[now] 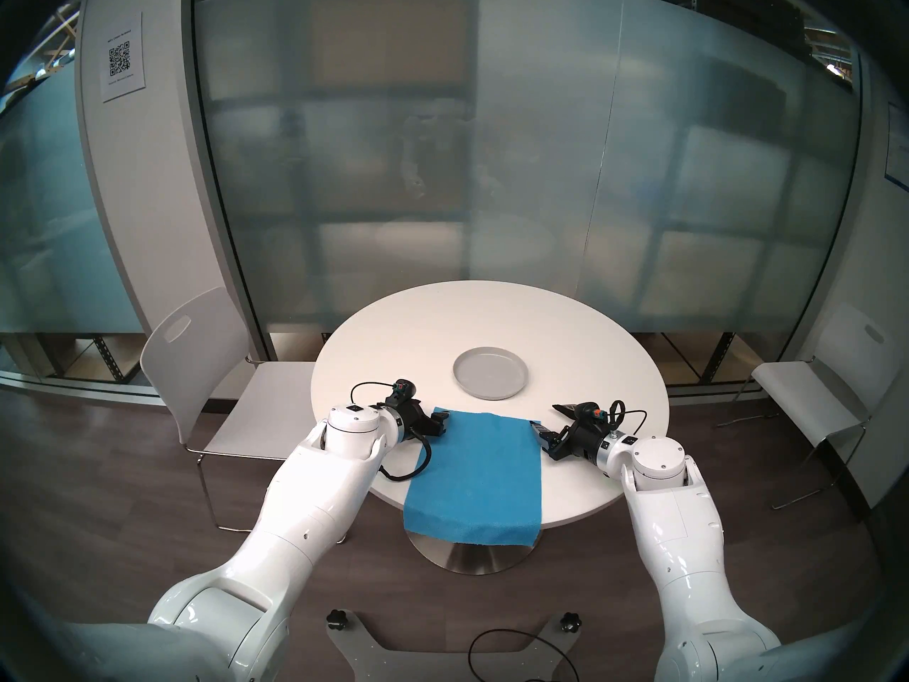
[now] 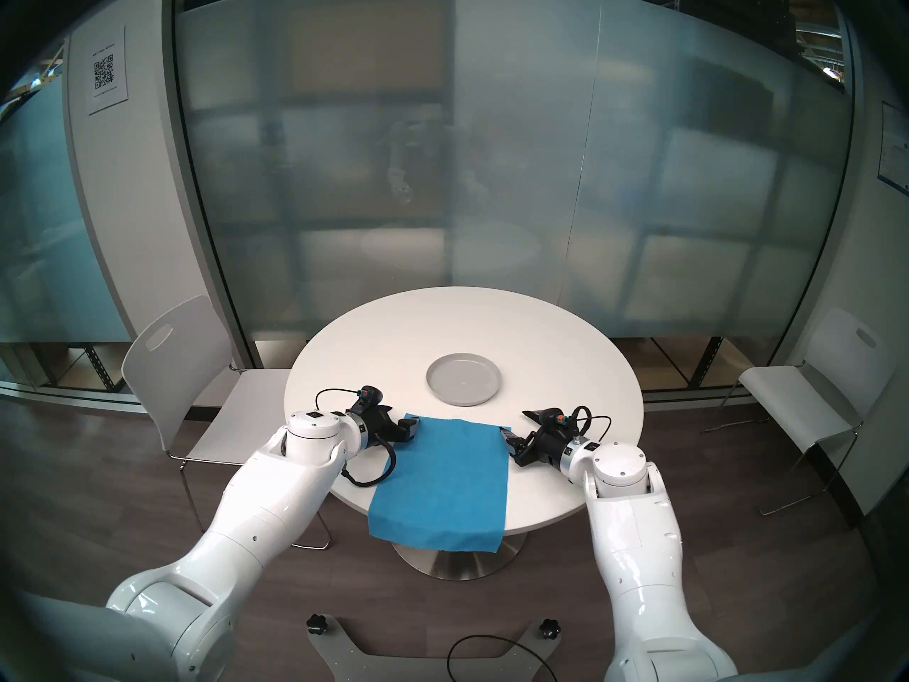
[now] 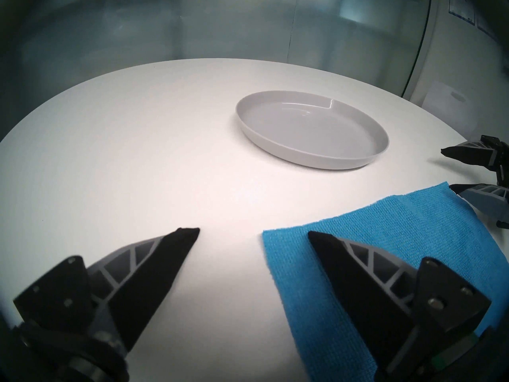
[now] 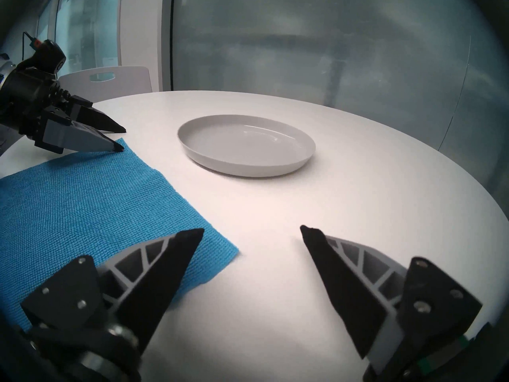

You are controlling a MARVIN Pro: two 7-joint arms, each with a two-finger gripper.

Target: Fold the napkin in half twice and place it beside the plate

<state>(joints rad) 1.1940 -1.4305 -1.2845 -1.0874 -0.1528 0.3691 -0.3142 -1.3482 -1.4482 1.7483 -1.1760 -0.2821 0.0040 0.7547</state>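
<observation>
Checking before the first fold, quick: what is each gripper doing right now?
Left gripper: open, holding nothing, straddling the napkin's far left corner.
Right gripper: open, holding nothing, straddling its far right corner.

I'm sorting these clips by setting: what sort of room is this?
Most likely an office meeting room or break area: a round white table on a metal pedestal, white chairs on either side, frosted glass partition walls behind, and a posted QR-code sheet.

Left hand and right hand, both spread wide
</observation>
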